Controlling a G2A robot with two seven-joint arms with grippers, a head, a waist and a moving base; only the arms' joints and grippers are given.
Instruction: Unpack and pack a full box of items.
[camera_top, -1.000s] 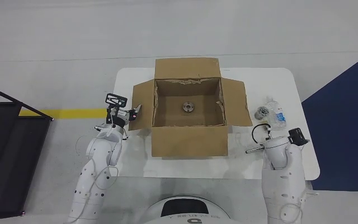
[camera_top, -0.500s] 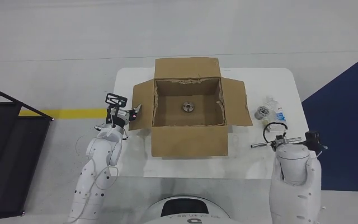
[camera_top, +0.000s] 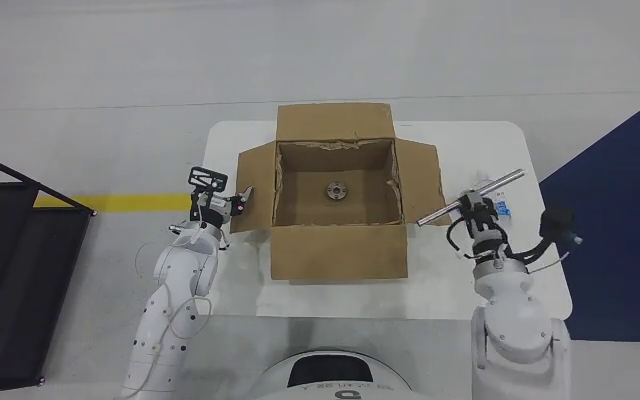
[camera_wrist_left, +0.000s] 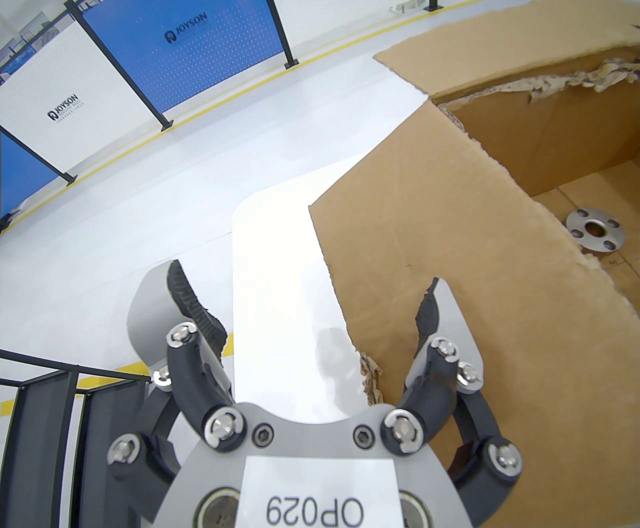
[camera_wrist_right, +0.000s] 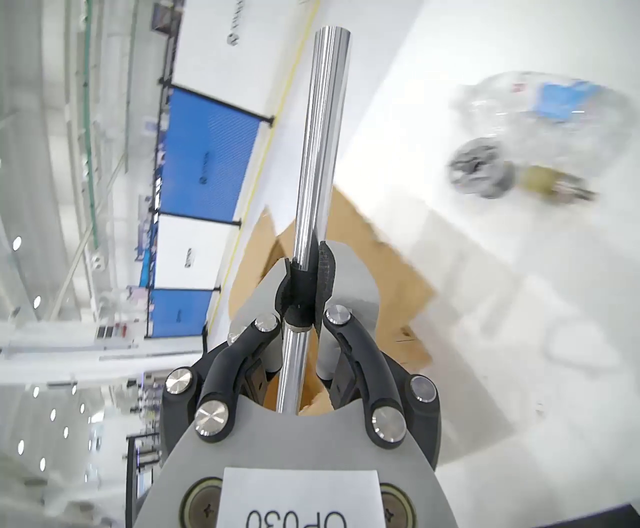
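- The right gripper (camera_wrist_right: 305, 280) has its fingers clamped on a shiny steel rod (camera_wrist_right: 320, 125), gripped about mid-length.
- The rod hangs over the table (camera_top: 470, 140), between the right flap of the cardboard box (camera_top: 340, 255) and the plastic bottle (camera_wrist_right: 540, 105) and round metal part (camera_wrist_right: 480, 167) lying there.
- The left gripper (camera_wrist_left: 305, 295) is spread wide and empty, just beside the box's left flap.
- One flange (camera_wrist_left: 596, 236) lies on the box floor.
- The step looks like packing, still under way. The next move calls for carrying the rod over to the box and putting it inside.
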